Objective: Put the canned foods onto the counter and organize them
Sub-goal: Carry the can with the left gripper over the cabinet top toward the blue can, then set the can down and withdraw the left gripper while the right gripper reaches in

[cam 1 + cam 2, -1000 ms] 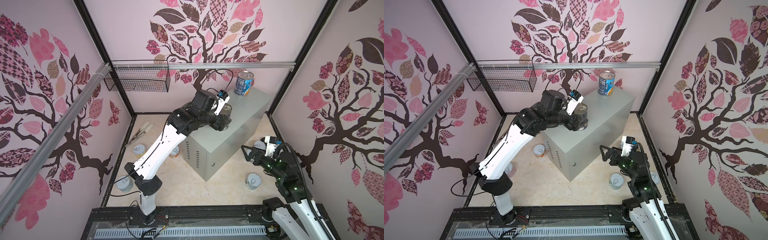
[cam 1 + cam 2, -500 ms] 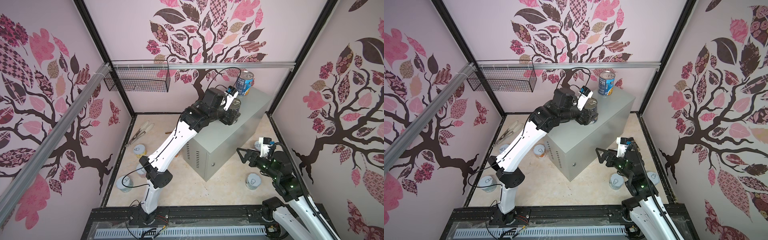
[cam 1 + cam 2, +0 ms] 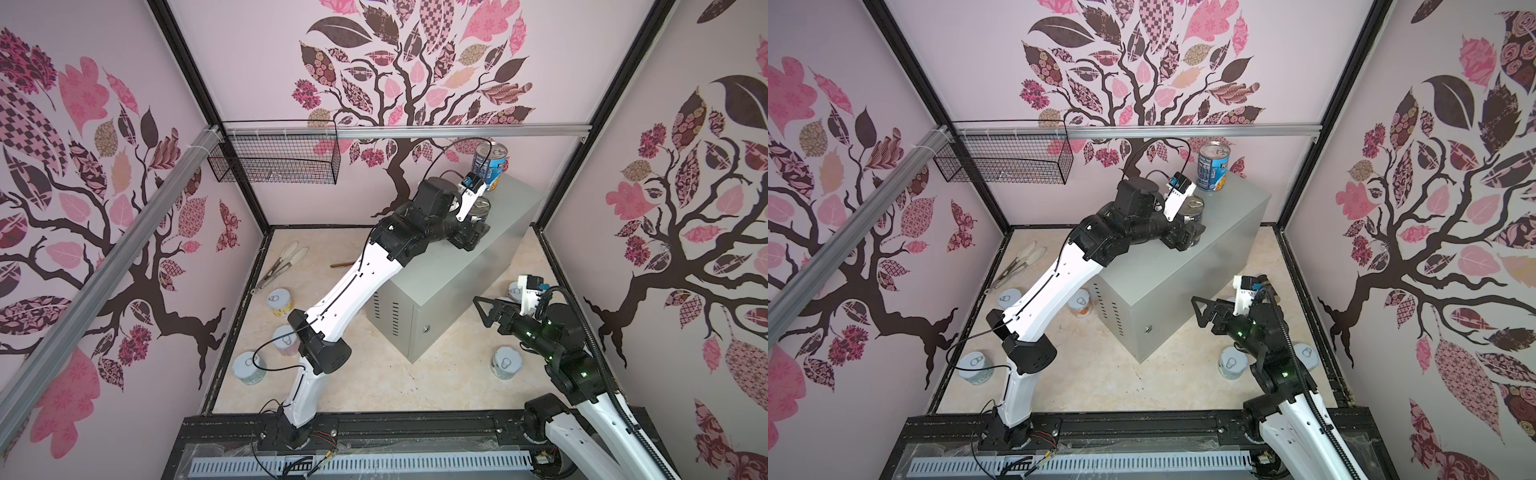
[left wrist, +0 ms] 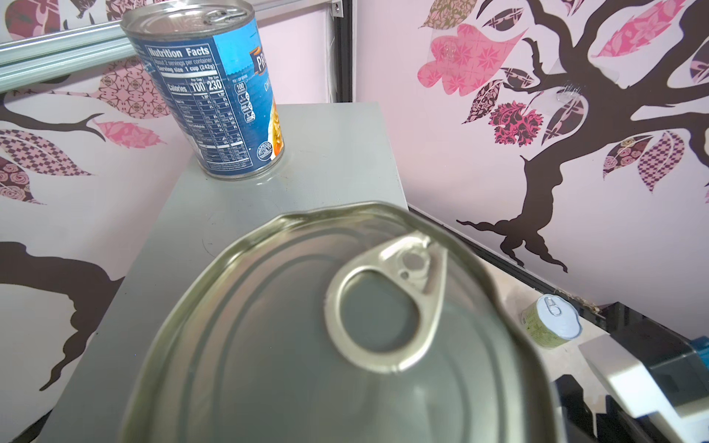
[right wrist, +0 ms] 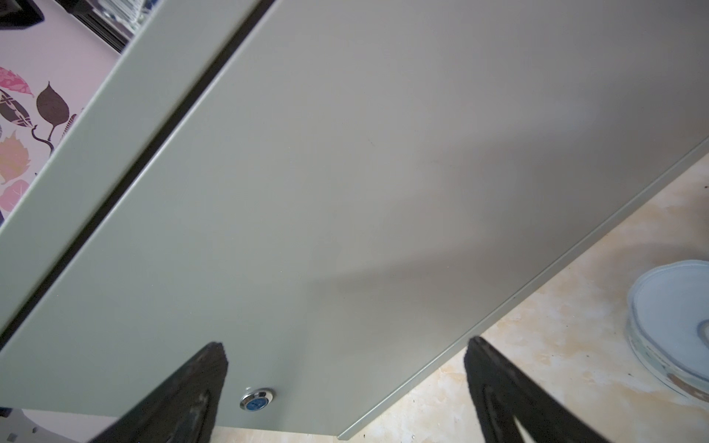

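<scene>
On the far end of the grey counter (image 3: 449, 282) (image 3: 1163, 291) stands a tall blue-labelled can (image 3: 490, 166) (image 3: 1213, 168) (image 4: 215, 96). Just in front of it is a dark can (image 3: 481, 208) (image 3: 1192, 208), upright, and its pull-tab lid (image 4: 345, 326) fills the left wrist view. My left gripper (image 3: 478, 224) (image 3: 1187, 237) reaches around this can's lower part; its fingers are hidden, so the grip cannot be judged. My right gripper (image 3: 484, 309) (image 5: 345, 356) hangs open and empty, facing the counter's door (image 5: 345, 191). Short cans (image 3: 279, 302) (image 3: 286, 338) (image 3: 248, 368) (image 3: 505, 368) stand on the floor.
A black wire basket (image 3: 274, 158) hangs on the back rail. Metal tongs (image 3: 282, 262) lie on the floor at the back left. Another short can (image 3: 515, 291) (image 4: 552, 322) sits between the counter and the right wall. One can (image 5: 675, 326) is near my right gripper.
My left arm has carried the dark can along the counter top toward the back right, close to the blue can. My right arm has shifted only slightly and stays open.
</scene>
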